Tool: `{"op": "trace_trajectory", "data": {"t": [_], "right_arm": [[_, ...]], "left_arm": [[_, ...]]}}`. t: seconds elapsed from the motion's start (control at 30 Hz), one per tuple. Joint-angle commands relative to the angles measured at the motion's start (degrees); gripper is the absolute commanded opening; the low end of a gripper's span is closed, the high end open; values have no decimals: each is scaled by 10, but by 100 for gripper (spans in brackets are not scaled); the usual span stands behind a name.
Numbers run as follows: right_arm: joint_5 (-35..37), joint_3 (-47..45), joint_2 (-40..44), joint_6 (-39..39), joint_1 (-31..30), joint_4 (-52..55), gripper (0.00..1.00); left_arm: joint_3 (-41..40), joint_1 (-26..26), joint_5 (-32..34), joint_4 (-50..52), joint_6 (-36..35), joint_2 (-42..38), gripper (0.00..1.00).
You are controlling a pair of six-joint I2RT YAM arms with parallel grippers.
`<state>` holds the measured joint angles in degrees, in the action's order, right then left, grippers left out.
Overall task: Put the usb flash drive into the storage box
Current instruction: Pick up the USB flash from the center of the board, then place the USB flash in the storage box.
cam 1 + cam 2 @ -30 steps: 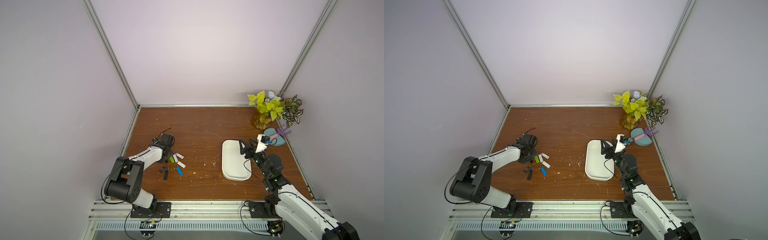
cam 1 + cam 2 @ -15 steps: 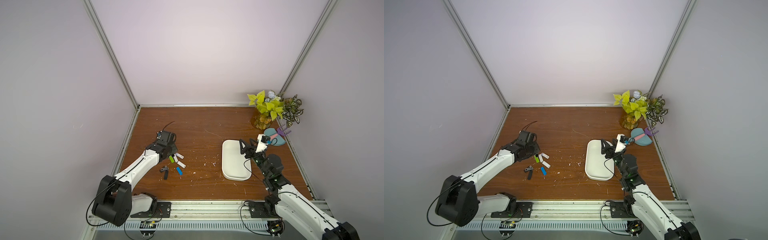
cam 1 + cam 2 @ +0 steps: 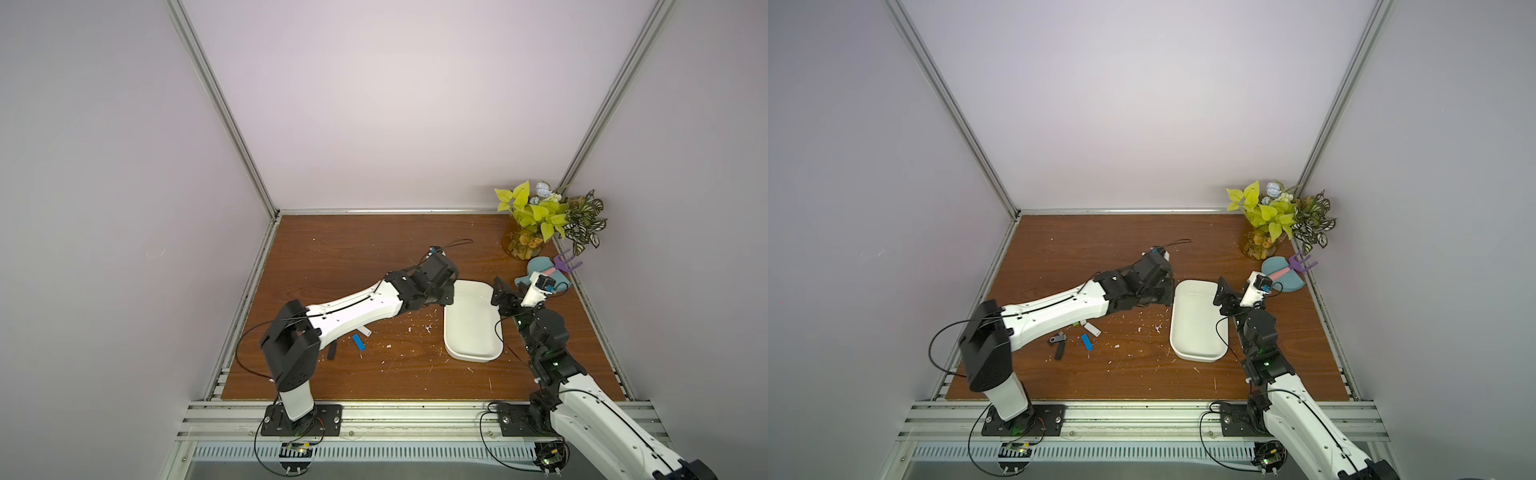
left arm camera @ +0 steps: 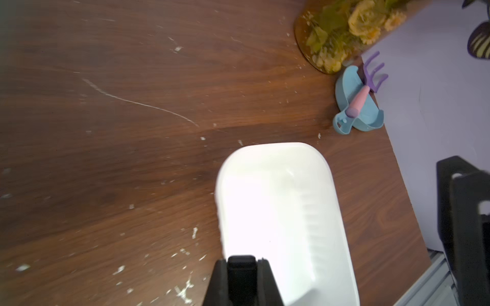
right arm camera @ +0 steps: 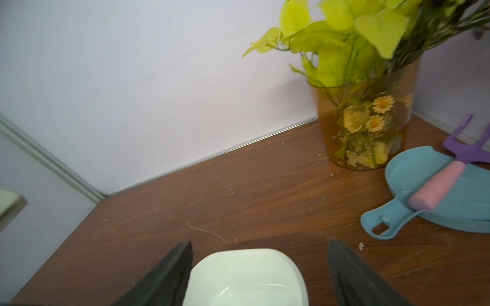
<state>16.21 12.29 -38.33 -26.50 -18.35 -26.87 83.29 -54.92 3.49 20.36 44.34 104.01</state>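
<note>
- Starting with the left hand (image 4: 241,262): seeing it clamped nearly shut, pinching a small black usb flash drive (image 4: 241,269) between the fingertips, though not making out any detail on something that dark.
- Finding that hand hanging above the table (image 3: 353,257), right at the far corner of the storage box (image 3: 471,332) on the left arm's side, going by both top views.
- Not managing to place the drive as hanging over the inside of the box or just outside the rim; definitely seeing it up in the air, not lying in it.
- Seeing the right hand (image 5: 259,241) spread wide with nothing between its fingers (image 5: 169,275), just framing the far end of the white box in the right wrist view.
- Placing it at the opposite far corner in both top views, and honestly not being able to call it touching the rim or clear of it.
- Noticing the box lying flat on the table, lengthwise between the two arms.
- Spotting other sticks lying loose on the table beside the left arm, well apart from the box: a blue stick (image 3: 1087,341), a white stick (image 3: 1092,329) and two black sticks (image 3: 1057,340) just beside each other.
- Catching a flower vase (image 3: 523,245) sitting in the far right corner, a teal dustpan (image 4: 368,114) just beside it, and a purple rake (image 4: 362,99) with a pink handle lying across the pan.
</note>
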Motion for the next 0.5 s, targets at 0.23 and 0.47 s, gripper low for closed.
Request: {"op": "trace_trajectory", "data": {"t": [0.23,0.47], "right_arm": [[106,8,26,-73,37,80,85],[95,5,26,-74,41,72,84]], "left_arm": [[153,-45,-101,-95,-19,186,0],[213,-47,-83,-78,-11,263,0]]}}
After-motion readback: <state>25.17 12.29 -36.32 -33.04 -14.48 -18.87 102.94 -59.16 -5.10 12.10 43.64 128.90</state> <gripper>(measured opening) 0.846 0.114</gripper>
